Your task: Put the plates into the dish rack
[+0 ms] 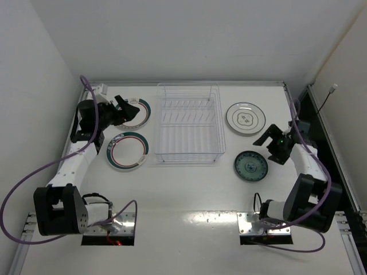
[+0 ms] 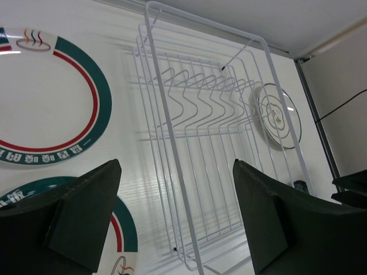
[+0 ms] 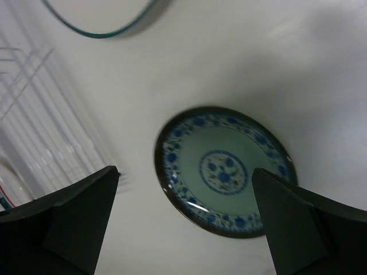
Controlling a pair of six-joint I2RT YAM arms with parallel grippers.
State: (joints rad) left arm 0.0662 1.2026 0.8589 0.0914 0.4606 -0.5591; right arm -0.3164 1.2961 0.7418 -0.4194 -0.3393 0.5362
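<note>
Plates (image 1: 117,150): all four lie flat on the table (image 1: 189,195), none in the dish rack (image 1: 189,123) yet, so my read is we're at the first pick. Two white ringed ones sit left of the rack, far white plate (image 1: 141,114) and near white plate (image 1: 128,150). On the right are the grey plate (image 1: 245,118) far and the teal plate (image 1: 251,165) near. Left gripper (image 1: 127,107) hangs over the left part of the far white plate, jaws spread wide, nothing held. Right gripper (image 1: 265,137) sits between grey and teal in the top view, also wide and empty. Its wrist camera frames the teal plate between the fingers, so that looks like its target. Can't tell from these views how high either hand is off the table. Doing it well: a flat plate gives no face to pinch, so go for the rim. Put one finger over the lip, work the other under the edge, and close firmly before lifting. Then turn the plate on edge and lower it between two dividers, not across them. The rack is light wire and probably slides if bumped, so come in from above. One arm at a time over the rack, since both reach the same slots.
</note>
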